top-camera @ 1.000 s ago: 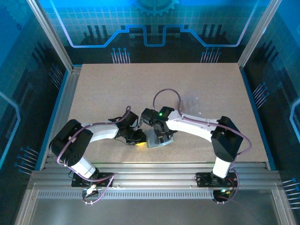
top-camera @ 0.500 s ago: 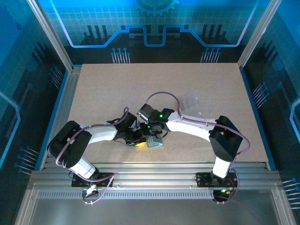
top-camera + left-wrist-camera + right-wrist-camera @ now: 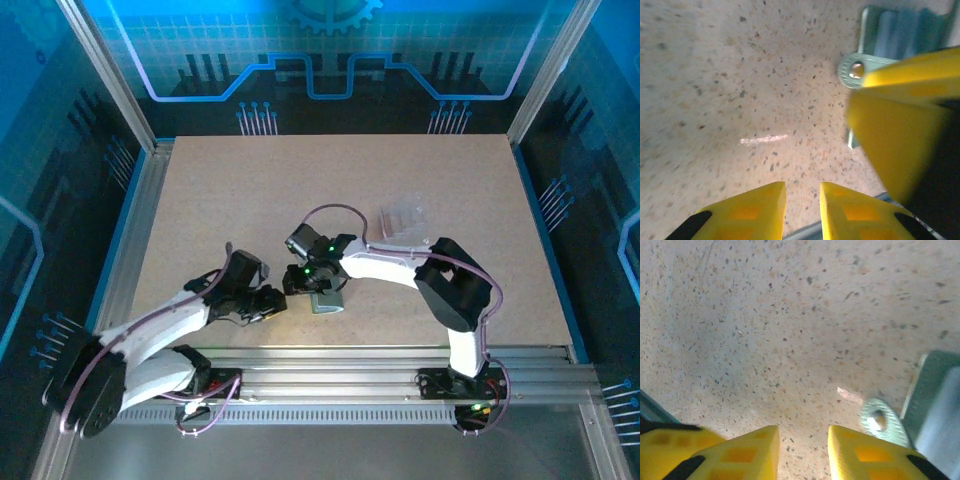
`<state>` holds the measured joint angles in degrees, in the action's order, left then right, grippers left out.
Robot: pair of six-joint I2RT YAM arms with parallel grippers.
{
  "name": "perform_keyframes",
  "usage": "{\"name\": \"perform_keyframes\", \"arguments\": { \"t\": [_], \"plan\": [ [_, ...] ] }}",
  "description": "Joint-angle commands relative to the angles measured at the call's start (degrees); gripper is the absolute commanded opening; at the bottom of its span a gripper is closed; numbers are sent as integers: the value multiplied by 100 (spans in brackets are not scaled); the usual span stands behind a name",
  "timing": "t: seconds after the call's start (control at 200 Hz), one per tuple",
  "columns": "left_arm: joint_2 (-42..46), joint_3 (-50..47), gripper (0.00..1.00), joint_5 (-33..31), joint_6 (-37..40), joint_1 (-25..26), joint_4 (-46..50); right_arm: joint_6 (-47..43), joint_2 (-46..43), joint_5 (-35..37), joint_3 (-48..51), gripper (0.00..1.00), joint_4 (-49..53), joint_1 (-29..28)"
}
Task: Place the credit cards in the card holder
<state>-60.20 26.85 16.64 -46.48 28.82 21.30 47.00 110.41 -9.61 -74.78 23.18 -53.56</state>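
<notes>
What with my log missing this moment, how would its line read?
left tool open, empty; right tool open, empty; card holder on table beside both

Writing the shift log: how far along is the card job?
Done: cannot tell; the card holder lies flat, its contents hidden. In hand: nothing, the left gripper and right gripper are both empty beside it. Left: confirm the cards are inside.

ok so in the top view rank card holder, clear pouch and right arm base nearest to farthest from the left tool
1. card holder, just right of the left tool
2. clear pouch, farther back and right
3. right arm base, near edge, far right
</notes>
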Motion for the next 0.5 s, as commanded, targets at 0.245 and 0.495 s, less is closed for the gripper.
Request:
{"name": "perform_keyframes", "arguments": {
  "t": [0.245,0.495],
  "plan": [
    [1018,227,29,-86,253,-589,1290,-869,-878,-199,-755,60,1278,80],
    [714,693,29,23,443,-579,1254,-768,-2376,306,734,44,1721,996]
  ]
}}
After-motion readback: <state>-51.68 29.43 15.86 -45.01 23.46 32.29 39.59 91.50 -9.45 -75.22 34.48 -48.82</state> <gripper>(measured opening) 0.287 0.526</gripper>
